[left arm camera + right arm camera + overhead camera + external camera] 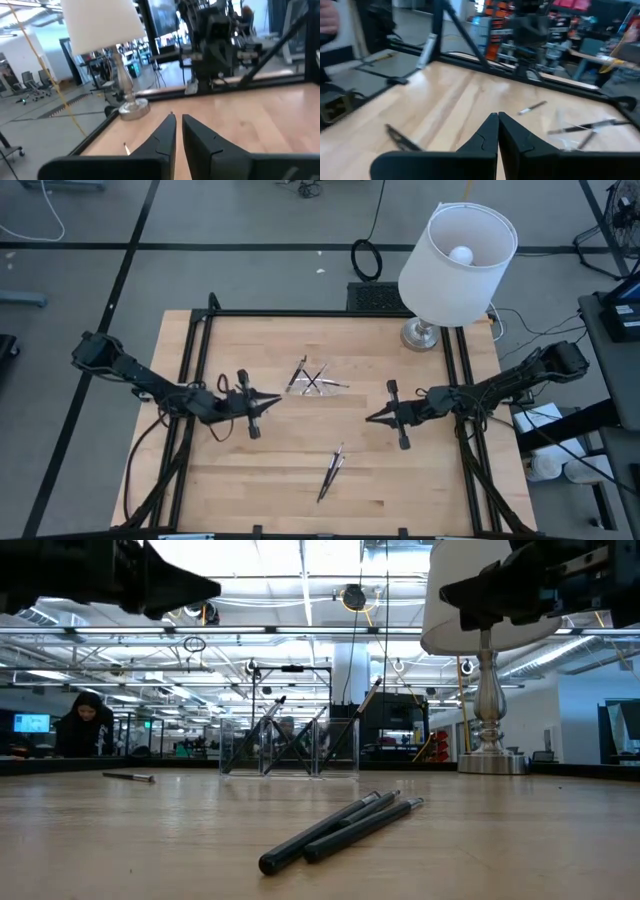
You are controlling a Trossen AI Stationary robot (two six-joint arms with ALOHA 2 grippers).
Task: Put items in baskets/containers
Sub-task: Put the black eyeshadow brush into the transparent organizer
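A clear container (318, 380) stands at the table's middle, toward the far side, with several thin dark sticks leaning inside it (290, 745). Three more sticks (332, 470) lie side by side on the wood toward the near edge (340, 830). A single stick (130, 777) lies flat farther off (532, 107). My left gripper (272, 402) hovers left of the container, pointing level toward the table's right, its fingers (172, 125) slightly open on nothing. My right gripper (370, 418) hovers right of the container, pointing left, shut and empty (498, 117).
A white-shaded lamp (458, 250) stands on its metal base (420, 335) at the table's far right corner. A black frame rail (300, 313) runs along the table's edges. Bare wood lies between the two grippers and around the group of sticks.
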